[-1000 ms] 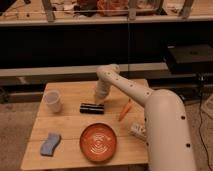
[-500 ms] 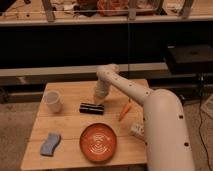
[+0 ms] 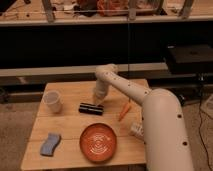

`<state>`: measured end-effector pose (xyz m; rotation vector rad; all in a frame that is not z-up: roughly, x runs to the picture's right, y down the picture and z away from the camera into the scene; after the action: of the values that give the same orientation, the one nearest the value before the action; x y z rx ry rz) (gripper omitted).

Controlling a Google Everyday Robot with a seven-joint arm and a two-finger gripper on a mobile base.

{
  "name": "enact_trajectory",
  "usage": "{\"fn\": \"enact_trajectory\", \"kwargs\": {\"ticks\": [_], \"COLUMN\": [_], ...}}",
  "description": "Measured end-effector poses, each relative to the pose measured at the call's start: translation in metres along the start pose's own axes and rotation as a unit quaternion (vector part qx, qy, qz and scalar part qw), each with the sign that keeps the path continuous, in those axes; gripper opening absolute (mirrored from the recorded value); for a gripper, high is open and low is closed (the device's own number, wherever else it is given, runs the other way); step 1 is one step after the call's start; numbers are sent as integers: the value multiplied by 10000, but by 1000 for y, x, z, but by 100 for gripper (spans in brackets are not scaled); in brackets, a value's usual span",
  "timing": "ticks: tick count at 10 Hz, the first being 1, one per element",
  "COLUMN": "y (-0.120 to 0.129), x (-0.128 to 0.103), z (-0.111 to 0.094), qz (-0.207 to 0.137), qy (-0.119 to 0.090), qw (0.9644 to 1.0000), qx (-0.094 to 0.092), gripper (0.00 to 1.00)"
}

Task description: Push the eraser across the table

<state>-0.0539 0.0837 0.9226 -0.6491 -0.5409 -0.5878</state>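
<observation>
One eraser (image 3: pixel 91 108) | one cup (image 3: pixel 52 101) | end effector (image 3: pixel 98 101) by eraser's right end, grip unclear

On the worktop (image 3: pixel 72 125) the eraser (image 3: pixel 91 108) lies near the middle, with the cup (image 3: pixel 52 101) to its left and the stick (image 3: pixel 124 112) to its right. The hand (image 3: pixel 98 102) is just behind the eraser's right end. The plate (image 3: pixel 99 142) lies in front of the eraser, and the sponge (image 3: pixel 50 144) lies at the front left corner.
</observation>
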Motion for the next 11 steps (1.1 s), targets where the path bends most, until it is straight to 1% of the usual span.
{"fn": "enact_trajectory", "kwargs": {"ticks": [11], "y": [5], "x": [-7], "z": [3], "qz": [-271], "qy": [1], "qw": [9995], "qx": [-156], "gripper": [1]}}
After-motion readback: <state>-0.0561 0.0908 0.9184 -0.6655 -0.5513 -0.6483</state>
